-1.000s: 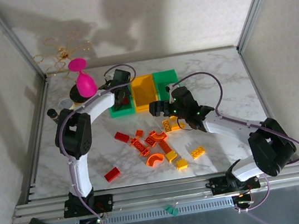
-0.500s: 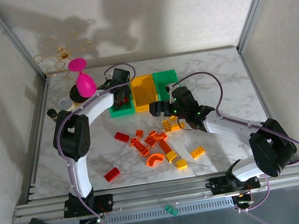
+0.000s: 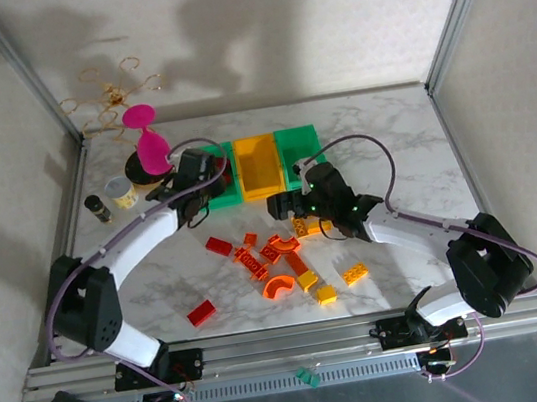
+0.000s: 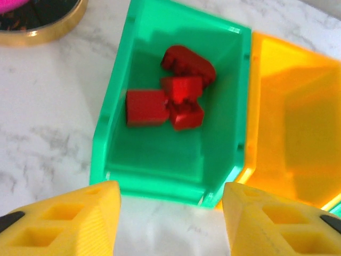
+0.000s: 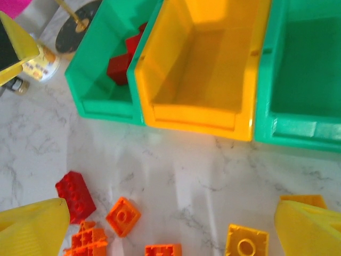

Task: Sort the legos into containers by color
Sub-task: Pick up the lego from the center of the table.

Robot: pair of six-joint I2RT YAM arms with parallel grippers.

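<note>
Along the worktop's (image 3: 401,141) far edge, three bins side by side, long axes running far to near: left green bin (image 4: 112,106), yellow-orange bin (image 3: 256,162), right green bin (image 3: 297,143). Inside the left one, red legos (image 4: 178,90), jumbled. Just off its near end, left hand (image 4: 170,218) spread open, empty. Between bins and near edge, loose legos (image 3: 277,260) scattered every which way; above them, right hand (image 5: 170,229) open too, holding nothing.

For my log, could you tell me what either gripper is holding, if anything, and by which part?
Nothing: the left gripper and right gripper are both open, empty.
</note>
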